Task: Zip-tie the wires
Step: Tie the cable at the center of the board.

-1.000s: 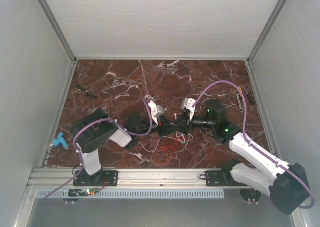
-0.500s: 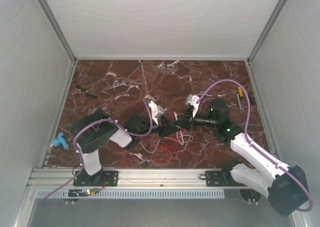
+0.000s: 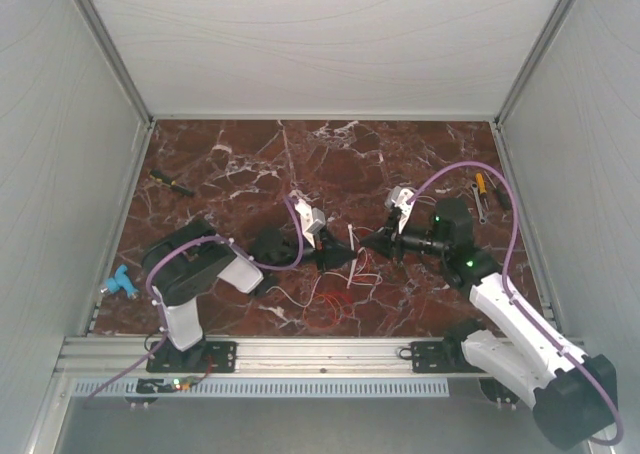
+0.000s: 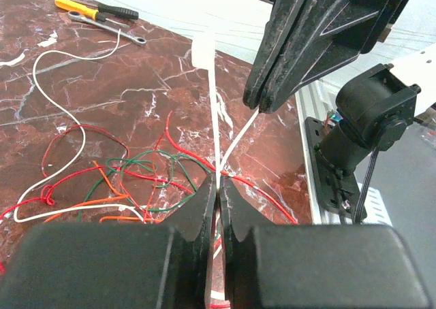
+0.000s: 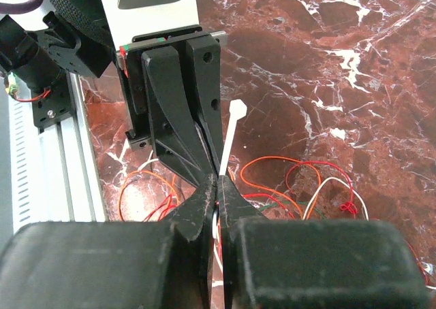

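The zip tie (image 4: 212,118) is a pale stiff strip held upright above the table, its square head (image 5: 237,109) at the top. My left gripper (image 4: 218,186) is shut on the strip near its middle. My right gripper (image 5: 218,184) is shut on it too, a small gap from the left fingers (image 5: 184,118). In the left wrist view a second pale branch runs up to the right fingertips (image 4: 262,98). The wires (image 4: 102,167) lie under both grippers as loose red, orange, green and white loops (image 5: 300,186). From above, the left gripper (image 3: 338,259) and right gripper (image 3: 374,242) nearly meet over the wires (image 3: 325,309).
A yellow-handled screwdriver (image 3: 480,186) and a wrench (image 3: 483,210) lie at the right edge of the marble table (image 3: 220,164). Another screwdriver (image 3: 172,182) lies far left. A blue object (image 3: 118,282) sits by the left wall. The aluminium rail (image 3: 300,352) runs along the front.
The right gripper has closed on the zip tie and drawn back to the right, its arm swinging outward. The left arm has stayed in place, still shut.
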{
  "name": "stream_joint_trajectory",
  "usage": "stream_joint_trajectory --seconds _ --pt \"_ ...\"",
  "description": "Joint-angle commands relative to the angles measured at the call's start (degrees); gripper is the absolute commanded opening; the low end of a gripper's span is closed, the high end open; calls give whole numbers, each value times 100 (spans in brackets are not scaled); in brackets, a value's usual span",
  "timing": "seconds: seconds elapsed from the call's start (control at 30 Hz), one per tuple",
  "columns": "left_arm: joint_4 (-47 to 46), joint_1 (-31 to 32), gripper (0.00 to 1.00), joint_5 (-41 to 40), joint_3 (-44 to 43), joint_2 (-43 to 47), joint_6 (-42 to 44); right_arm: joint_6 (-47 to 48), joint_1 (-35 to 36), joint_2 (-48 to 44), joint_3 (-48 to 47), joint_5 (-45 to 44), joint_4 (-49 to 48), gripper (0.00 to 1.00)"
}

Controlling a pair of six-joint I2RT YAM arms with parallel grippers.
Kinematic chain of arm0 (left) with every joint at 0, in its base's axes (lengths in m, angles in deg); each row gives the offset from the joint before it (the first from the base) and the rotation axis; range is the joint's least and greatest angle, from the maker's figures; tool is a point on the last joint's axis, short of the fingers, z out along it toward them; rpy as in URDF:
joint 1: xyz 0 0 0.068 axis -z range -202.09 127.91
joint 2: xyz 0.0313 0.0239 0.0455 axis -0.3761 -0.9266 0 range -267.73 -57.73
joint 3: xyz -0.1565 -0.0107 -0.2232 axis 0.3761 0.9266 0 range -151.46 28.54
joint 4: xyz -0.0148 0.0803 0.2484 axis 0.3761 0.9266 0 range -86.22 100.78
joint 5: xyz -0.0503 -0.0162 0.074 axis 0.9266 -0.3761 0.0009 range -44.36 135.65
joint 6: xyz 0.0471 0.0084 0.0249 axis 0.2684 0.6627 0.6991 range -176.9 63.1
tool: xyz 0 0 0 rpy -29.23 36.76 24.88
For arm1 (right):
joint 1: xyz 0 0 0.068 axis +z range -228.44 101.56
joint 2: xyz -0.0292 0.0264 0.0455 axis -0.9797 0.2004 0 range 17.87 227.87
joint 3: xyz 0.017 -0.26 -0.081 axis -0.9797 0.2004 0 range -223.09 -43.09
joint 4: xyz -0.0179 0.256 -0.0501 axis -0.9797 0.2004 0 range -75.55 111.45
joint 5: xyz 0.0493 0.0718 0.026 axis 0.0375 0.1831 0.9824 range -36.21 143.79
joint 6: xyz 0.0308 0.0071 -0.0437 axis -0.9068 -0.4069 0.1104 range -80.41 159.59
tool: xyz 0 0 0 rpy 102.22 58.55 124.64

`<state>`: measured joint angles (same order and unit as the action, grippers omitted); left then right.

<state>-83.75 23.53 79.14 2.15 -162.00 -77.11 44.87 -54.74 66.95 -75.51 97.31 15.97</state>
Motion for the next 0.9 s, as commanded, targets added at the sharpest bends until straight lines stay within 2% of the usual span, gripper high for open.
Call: stream_joint_trajectory --seconds 0.0,0.17,0.3,0.4,0.6,0.87 --pt "-598 -52 0 34 -154 25 -29 -24 -8 22 -77 114 -34 0" --pt "-629 -76 0 74 -188 12 -158 -48 -16 18 -111 -69 -4 0" --pt "-634 -80 0 290 -242 -19 -283 -631 32 176 48 89 -686 0" --pt "-634 -83 2 370 -245 -38 -329 -607 144 547 -95 106 -812 0" --pt "-643 -82 4 275 -197 -32 -309 -44 150 855 -425 241 -244 0" --pt "-643 -111 8 217 -148 -33 -265 574 -24 739 -604 502 745 0"
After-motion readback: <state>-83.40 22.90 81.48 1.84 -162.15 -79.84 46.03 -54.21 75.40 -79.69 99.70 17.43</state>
